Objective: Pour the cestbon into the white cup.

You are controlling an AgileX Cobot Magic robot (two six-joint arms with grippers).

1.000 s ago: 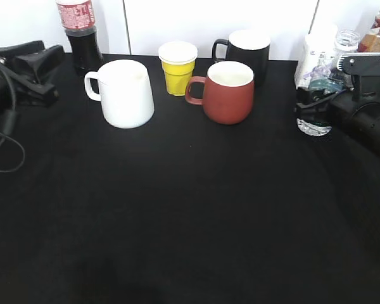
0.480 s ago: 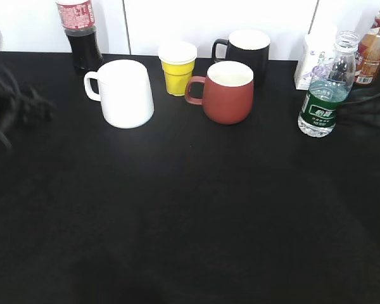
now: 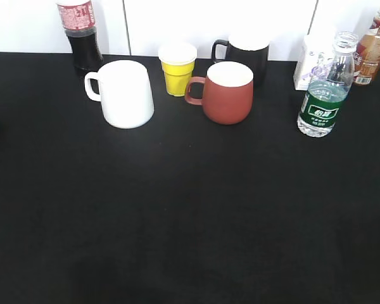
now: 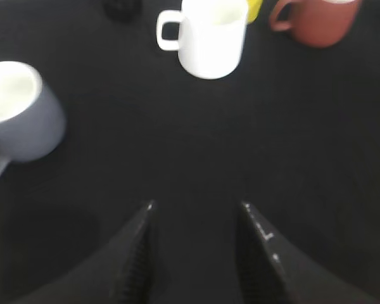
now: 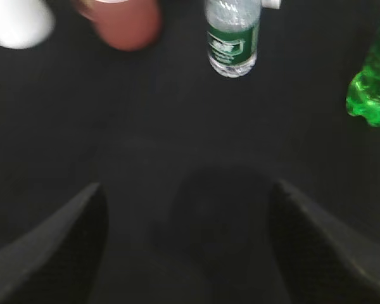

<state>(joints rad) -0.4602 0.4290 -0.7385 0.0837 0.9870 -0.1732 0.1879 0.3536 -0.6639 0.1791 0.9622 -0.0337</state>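
Observation:
The cestbon (image 3: 322,101), a clear bottle with a dark green label, stands upright at the right of the black table. It also shows at the top of the right wrist view (image 5: 233,38). The white cup (image 3: 123,94) stands at the back left, handle to the left, and shows in the left wrist view (image 4: 210,38). My left gripper (image 4: 197,206) is open and empty, well short of the cup. My right gripper (image 5: 187,187) is open wide and empty, well back from the bottle. Neither gripper shows in the exterior view.
A red-brown mug (image 3: 228,92), a yellow cup (image 3: 177,66), a black mug (image 3: 244,54), a cola bottle (image 3: 79,31), a brown drink bottle (image 3: 370,44) and a white carton (image 3: 310,60) line the back. A grey mug (image 4: 22,117) stands far left. A green bottle (image 5: 372,82) stands far right.
Both arms have drawn back out of the exterior view. The right gripper, which stood at the cestbon a second ago, has left it standing alone and upright.

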